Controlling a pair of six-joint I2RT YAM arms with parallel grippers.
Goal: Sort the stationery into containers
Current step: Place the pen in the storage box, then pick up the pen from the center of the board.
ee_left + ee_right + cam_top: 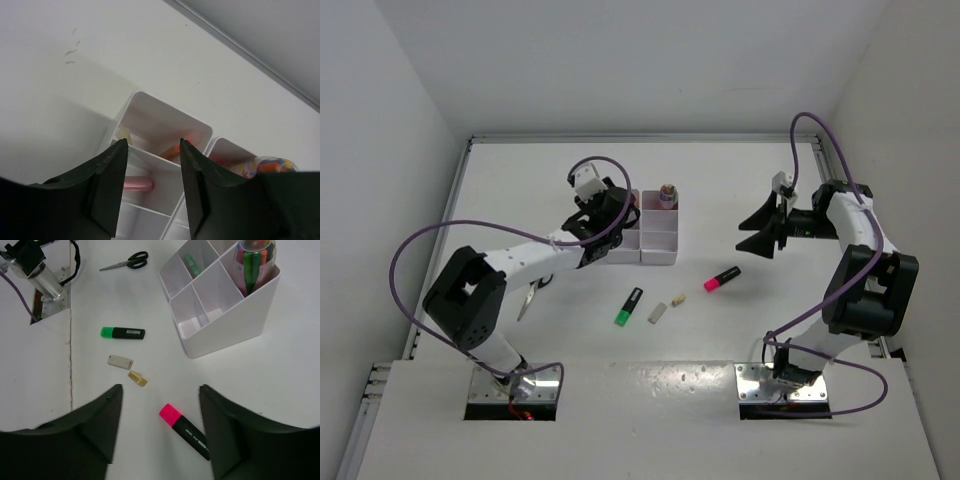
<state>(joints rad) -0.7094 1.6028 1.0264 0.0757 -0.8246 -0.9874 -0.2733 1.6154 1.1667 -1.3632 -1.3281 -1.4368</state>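
Observation:
The white organiser (658, 238) stands mid-table. My left gripper (604, 214) hovers over its left compartments, open and empty. In the left wrist view the gripper (152, 149) frames the organiser (165, 111), and a pink pen (138, 184) lies in a compartment below. My right gripper (760, 231) is open and empty, right of the organiser and above the table. In the right wrist view it (160, 388) is above the pink highlighter (185, 431). The green highlighter (122, 332), grey eraser (120, 361), beige eraser (137, 378) and scissors (125, 262) lie on the table.
A clear tube of coloured pens (667, 194) stands in the organiser's far right compartment. A green pen (191, 264) lies in another compartment. From above, the pink highlighter (722, 279), green highlighter (629, 307) and scissors (527, 298) lie in front of the organiser.

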